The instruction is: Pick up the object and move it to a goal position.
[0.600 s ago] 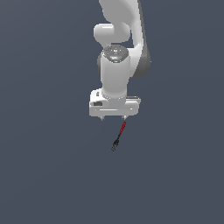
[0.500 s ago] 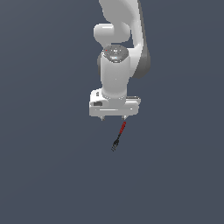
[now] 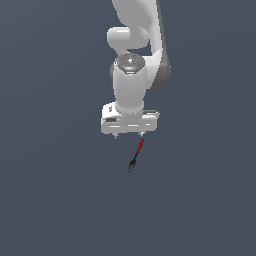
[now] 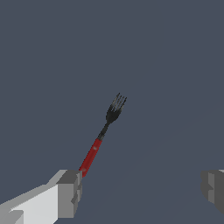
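Observation:
The object is a tiny fork point(image 3: 136, 156) with a red handle and a black pronged end, lying on the flat dark grey surface. In the wrist view the fork point(image 4: 101, 138) shows with its red handle end right beside one fingertip point(image 4: 69, 193) and its prongs pointing away. My white gripper point(image 3: 129, 134) points downward, just beyond the fork's handle end in the exterior view. Its jaws are wide apart with nothing between them; the fork lies outside the gap, by one finger. The gripper point(image 4: 141, 190) shows as two grey fingertips in the wrist view.
Plain dark grey ground point(image 3: 55, 200) fills both views. No goal marker shows. The white arm point(image 3: 135, 45) rises behind the gripper toward the top of the exterior view.

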`<state>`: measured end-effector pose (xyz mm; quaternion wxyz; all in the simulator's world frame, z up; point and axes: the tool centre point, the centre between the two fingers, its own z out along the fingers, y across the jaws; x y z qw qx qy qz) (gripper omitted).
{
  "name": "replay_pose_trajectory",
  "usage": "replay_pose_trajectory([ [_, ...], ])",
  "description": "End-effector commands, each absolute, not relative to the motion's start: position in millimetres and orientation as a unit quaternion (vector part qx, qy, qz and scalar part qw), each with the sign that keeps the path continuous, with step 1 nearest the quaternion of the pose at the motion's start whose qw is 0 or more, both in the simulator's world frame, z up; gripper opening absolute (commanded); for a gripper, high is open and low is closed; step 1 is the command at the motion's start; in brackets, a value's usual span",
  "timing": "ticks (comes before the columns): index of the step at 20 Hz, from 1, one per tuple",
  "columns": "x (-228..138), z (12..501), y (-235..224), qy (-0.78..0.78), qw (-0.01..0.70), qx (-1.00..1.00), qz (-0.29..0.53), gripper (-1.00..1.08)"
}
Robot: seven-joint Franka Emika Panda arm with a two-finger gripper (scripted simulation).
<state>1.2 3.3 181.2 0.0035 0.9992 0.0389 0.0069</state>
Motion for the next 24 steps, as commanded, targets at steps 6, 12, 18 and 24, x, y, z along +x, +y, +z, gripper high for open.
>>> replay_pose_trajectory([
  [6,1.1,178.5,4.0,0.036,0.003,0.999,0.006,1.0],
  [12,2.2,164.0,9.2,0.007,0.001,1.0,0.005,1.0],
  [18,3.1,138.5,18.0,-0.043,-0.001,0.999,0.004,1.0],
  [24,2.2,103.3,29.4,-0.112,-0.002,0.994,0.002,1.0],
])
